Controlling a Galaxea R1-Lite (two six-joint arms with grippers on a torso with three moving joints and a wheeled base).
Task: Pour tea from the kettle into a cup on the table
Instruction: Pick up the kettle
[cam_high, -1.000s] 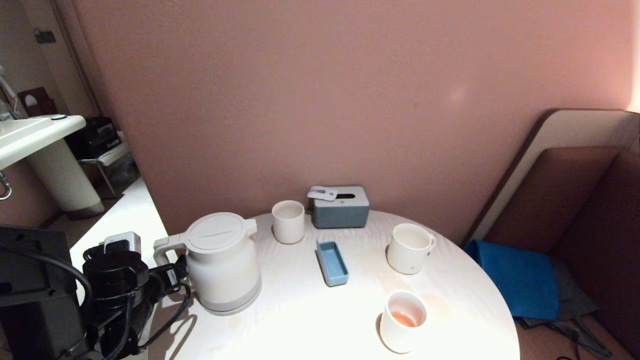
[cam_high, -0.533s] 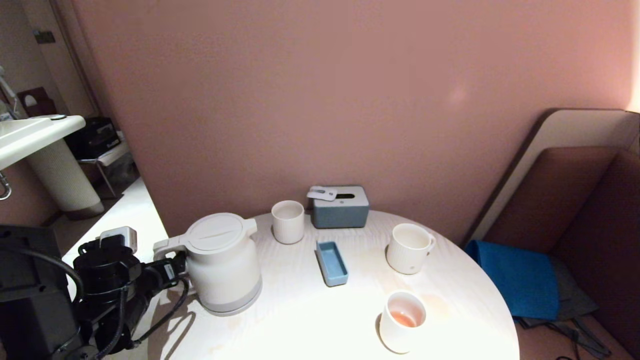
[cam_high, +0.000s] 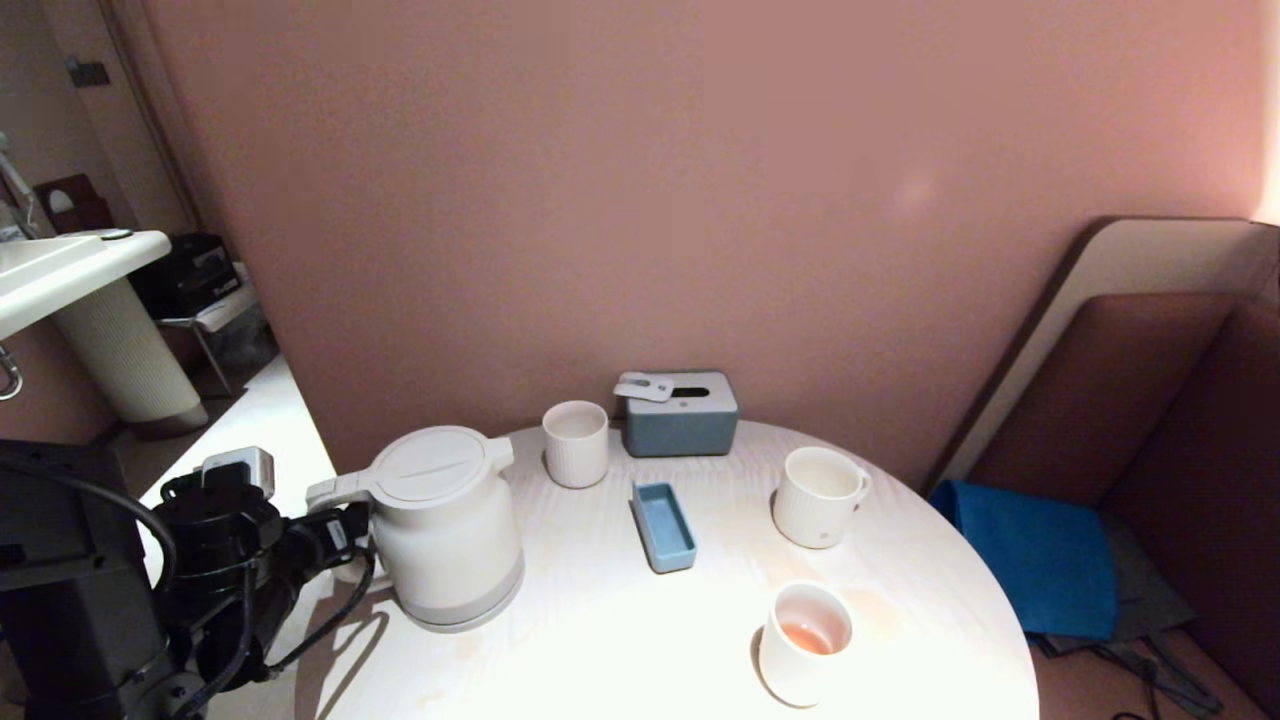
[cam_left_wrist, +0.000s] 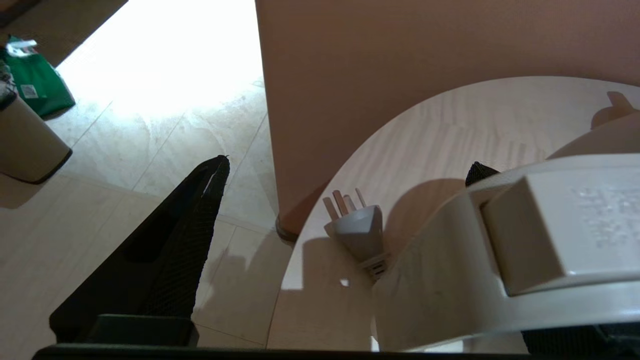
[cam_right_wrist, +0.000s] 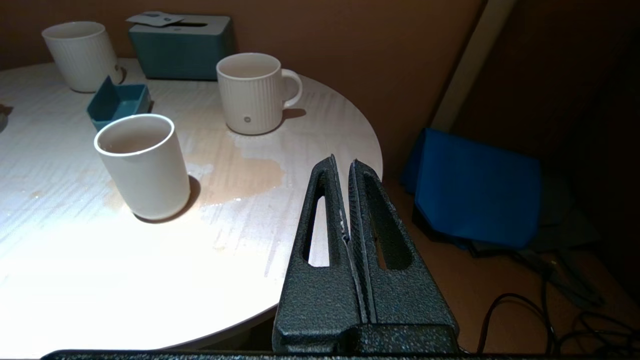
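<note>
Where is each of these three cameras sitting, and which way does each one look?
Head: high up, looking down on the table; left arm at lower left.
Left wrist: behind the open left hand, facing the kettle handle.
Right wrist: behind the shut right hand, beside the table, facing the mug.
Head and right wrist share the mug.

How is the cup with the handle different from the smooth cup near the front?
The mug has ribs and a loop handle; the smooth cup has neither. The mug looks empty; the smooth cup holds a little pink tea. The mug stands farther back on the table. Both are white and upright.
</note>
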